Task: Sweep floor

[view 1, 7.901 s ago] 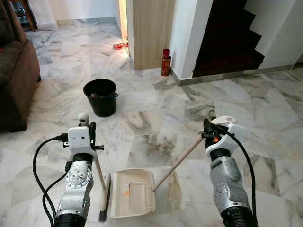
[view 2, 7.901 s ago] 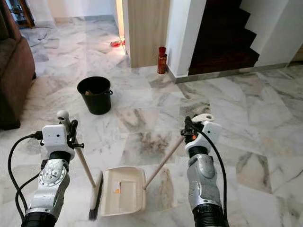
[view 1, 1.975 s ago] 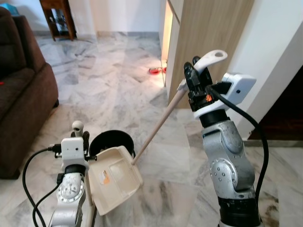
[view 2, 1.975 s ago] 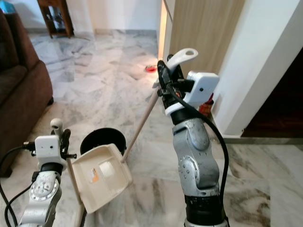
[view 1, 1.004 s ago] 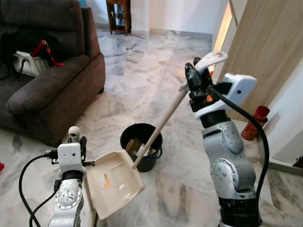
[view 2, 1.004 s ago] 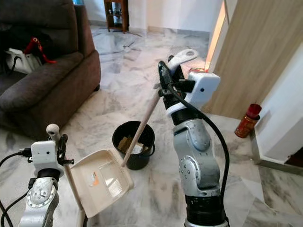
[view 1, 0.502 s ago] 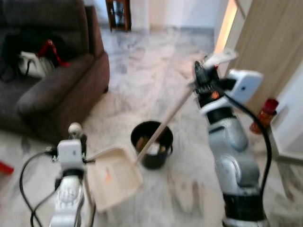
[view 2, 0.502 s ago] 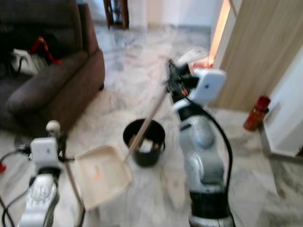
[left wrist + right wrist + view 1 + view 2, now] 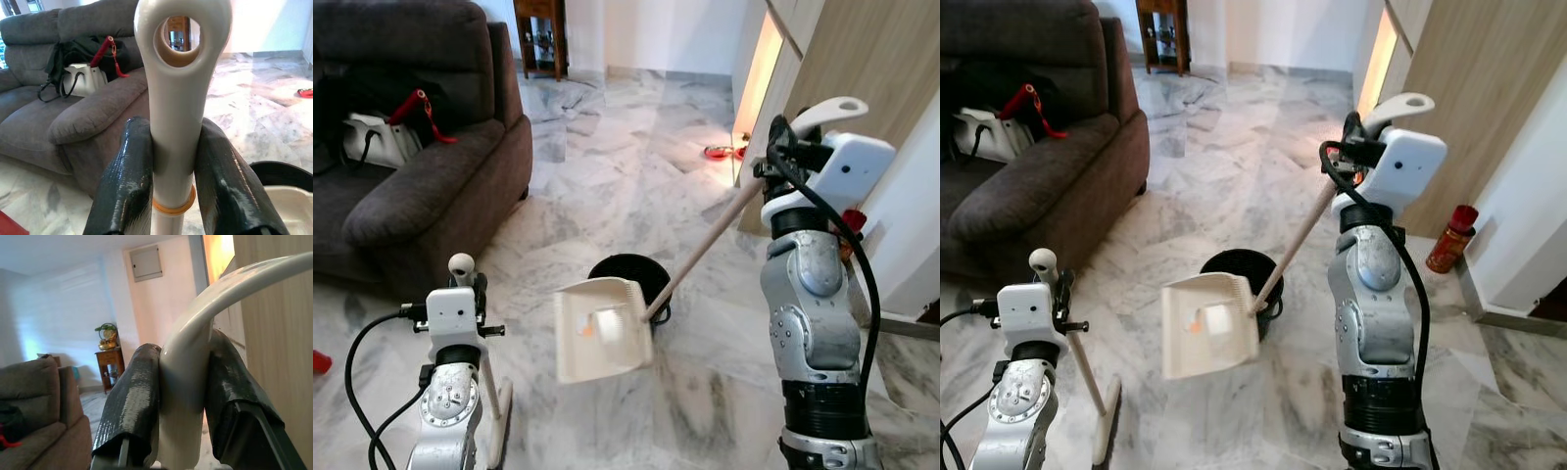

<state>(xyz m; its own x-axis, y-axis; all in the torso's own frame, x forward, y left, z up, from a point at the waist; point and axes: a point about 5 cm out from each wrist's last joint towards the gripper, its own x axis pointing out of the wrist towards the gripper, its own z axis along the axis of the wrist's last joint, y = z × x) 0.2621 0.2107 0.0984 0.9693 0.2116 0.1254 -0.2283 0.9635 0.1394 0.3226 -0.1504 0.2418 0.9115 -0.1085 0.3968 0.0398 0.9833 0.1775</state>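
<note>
On the far left, a dark brown sofa (image 9: 421,186) carries a white bag (image 9: 372,137) with a red strap on its seat. Near and left, the left claw (image 9: 176,161) is clamped on the cream handle of the broom (image 9: 487,392): both black fingers (image 9: 124,181) press the shaft just below its rounded end with a hanging hole, and an orange ring circles the shaft under the grip. The broom stands nearly upright, its pale head resting on the marble floor (image 9: 607,147) beside the left arm.

In the middle, the dustpan (image 9: 602,328) is held up off the floor, a cream, squarish tray tilted so its inside faces the camera, with an orange mark and a pale patch of reflected light on it. No writing on it can be read. It hangs just in front of, and partly over, the black bucket (image 9: 636,279), which stands on the floor behind it. The dustpan's long, light wooden stick runs up and to the right.

On the right, the right claw (image 9: 183,406) is raised high and closed tightly around the white curved grip at the top of that stick. Further right, a red canister (image 9: 1442,240) stands on the floor by the wooden panel (image 9: 1469,88); its label is too small to read.
</note>
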